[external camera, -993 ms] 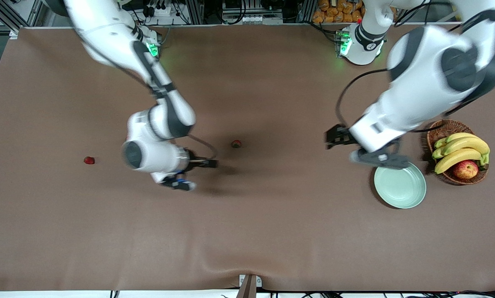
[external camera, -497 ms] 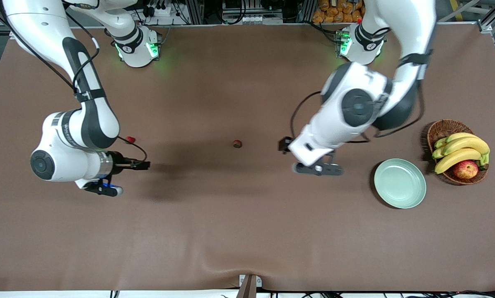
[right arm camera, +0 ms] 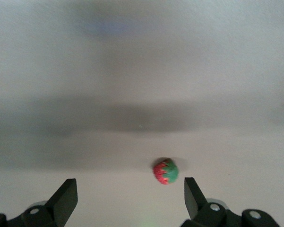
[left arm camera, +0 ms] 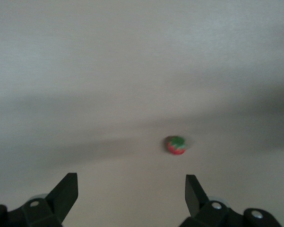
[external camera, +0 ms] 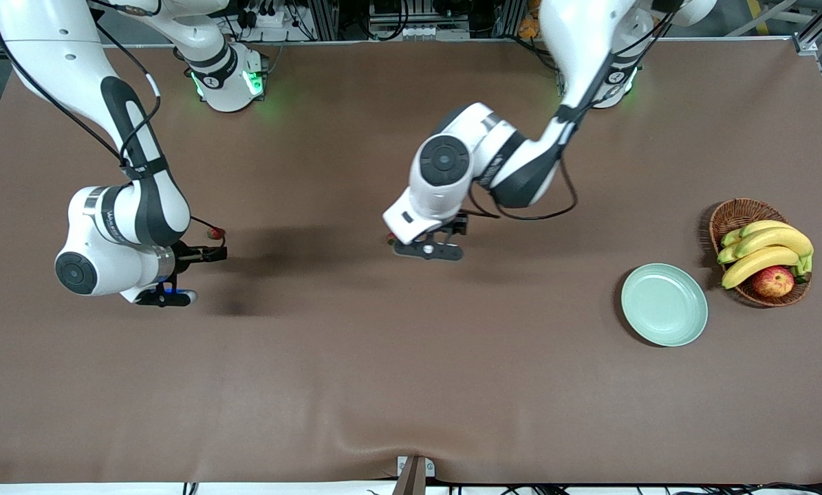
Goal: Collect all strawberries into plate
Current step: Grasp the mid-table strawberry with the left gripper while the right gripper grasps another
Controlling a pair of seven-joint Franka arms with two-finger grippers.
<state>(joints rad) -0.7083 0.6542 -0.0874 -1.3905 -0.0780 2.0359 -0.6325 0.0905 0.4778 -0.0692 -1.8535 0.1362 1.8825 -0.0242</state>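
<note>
We see the left gripper [left arm camera: 127,189] released above 1 strawberry [left arm camera: 176,145], green cap up. The right gripper [right arm camera: 127,191] is likewise released over another strawberry [right arm camera: 166,170], whose cap points sideways.

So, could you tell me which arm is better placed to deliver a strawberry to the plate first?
Probably the left. The left gripper and the right gripper both hang open over a berry, but the left's middle strawberry lies much closer to the plate than the right's outer strawberry.
</note>
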